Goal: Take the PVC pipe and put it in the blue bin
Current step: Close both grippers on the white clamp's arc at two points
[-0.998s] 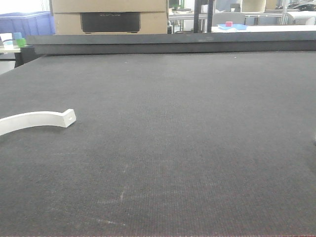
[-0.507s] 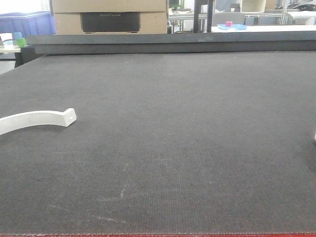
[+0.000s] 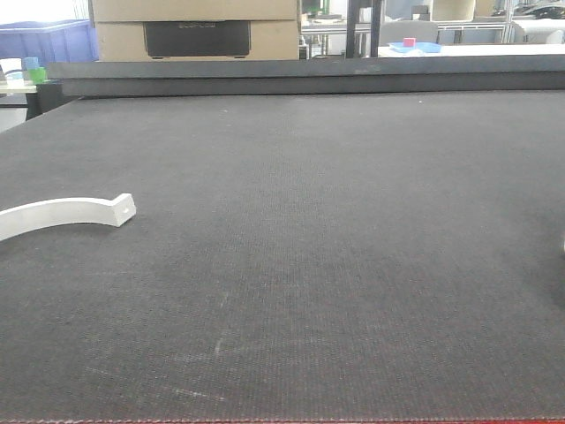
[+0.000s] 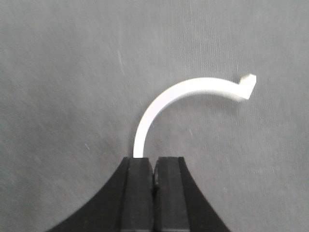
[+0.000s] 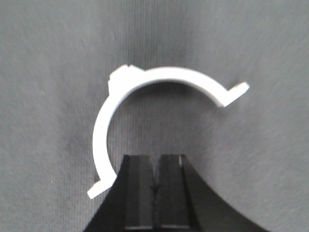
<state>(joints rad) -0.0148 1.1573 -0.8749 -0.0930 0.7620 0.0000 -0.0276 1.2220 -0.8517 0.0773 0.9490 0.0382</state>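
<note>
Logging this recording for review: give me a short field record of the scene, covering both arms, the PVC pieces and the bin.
surface: dark mat
left gripper: jaws shut, above one end of curved PVC piece; no grip evident
right gripper: jaws shut, nothing between; C-shaped PVC piece lies on mat ahead
blue bin: far left background, beyond the mat
pieces in bin: cannot tell

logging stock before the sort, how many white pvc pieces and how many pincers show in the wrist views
white curved pvc pieces: 2, one by the left pincer, one by the right pincer
black pincers: 2, both shut
total: 4
</note>
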